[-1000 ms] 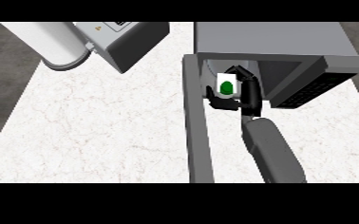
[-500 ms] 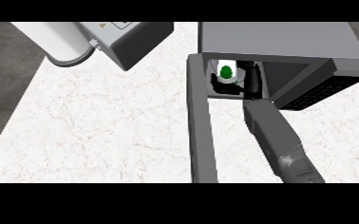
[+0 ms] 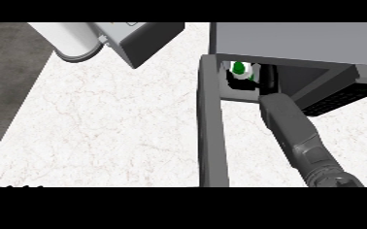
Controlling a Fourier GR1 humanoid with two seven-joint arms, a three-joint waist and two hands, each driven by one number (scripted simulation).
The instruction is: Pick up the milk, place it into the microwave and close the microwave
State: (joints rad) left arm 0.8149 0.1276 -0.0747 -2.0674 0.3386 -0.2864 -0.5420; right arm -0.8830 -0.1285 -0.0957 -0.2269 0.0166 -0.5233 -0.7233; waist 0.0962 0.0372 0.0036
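Milk inside the microwave

The milk (image 3: 239, 69) sits inside the open microwave (image 3: 287, 41). The right hand (image 3: 264, 75) is curled around it, reaching in. The door (image 3: 212, 126) sticks out over the counter (image 3: 114, 126).

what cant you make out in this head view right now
- Right hand: inside the dark microwave; whether its fingers are curled round the milk is unreadable.
- Milk: only its white and green top shows; whether it rests on the microwave floor is hidden.
- Left hand: only its fingertips show at the lower left edge.
- Microwave door: cut off by the lower edge.
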